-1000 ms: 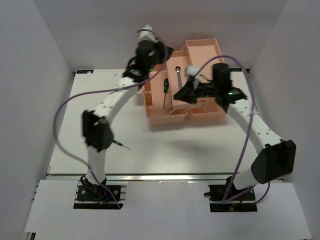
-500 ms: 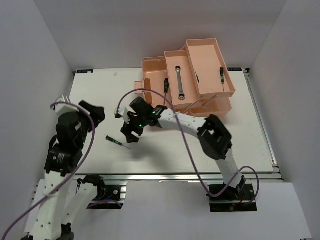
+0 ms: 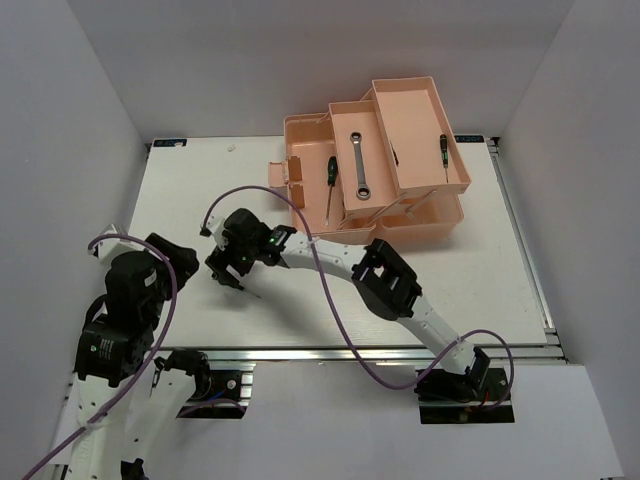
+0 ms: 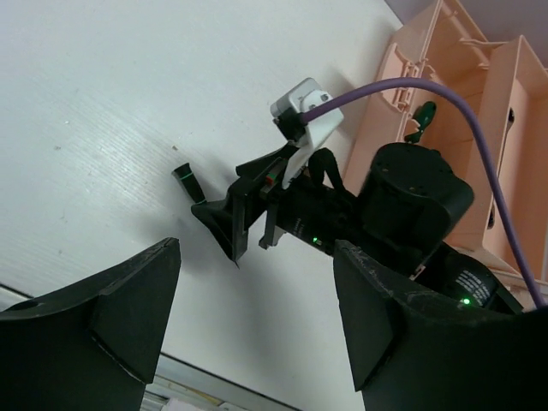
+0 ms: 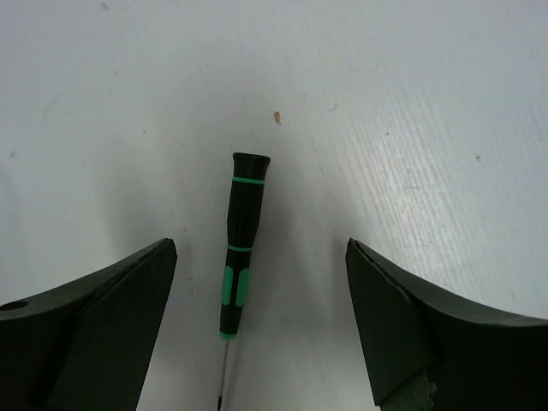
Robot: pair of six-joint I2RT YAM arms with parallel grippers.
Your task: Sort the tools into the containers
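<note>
Hovering my right gripper (image 5: 257, 274), jaws wide apart, over a screwdriver (image 5: 239, 257) lying on the table (image 5: 411, 103); left gripper (image 4: 257, 253) spread, empty.

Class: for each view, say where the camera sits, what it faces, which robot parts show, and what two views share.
Top: overhead behind bases, facing down: table, toolbox, left arm, right arm.
Left wrist: faces right tool; own fingers show.
Right wrist: faces down at screwdriver; own fingers show.
Shared: both wrists see that screwdriver.
</note>
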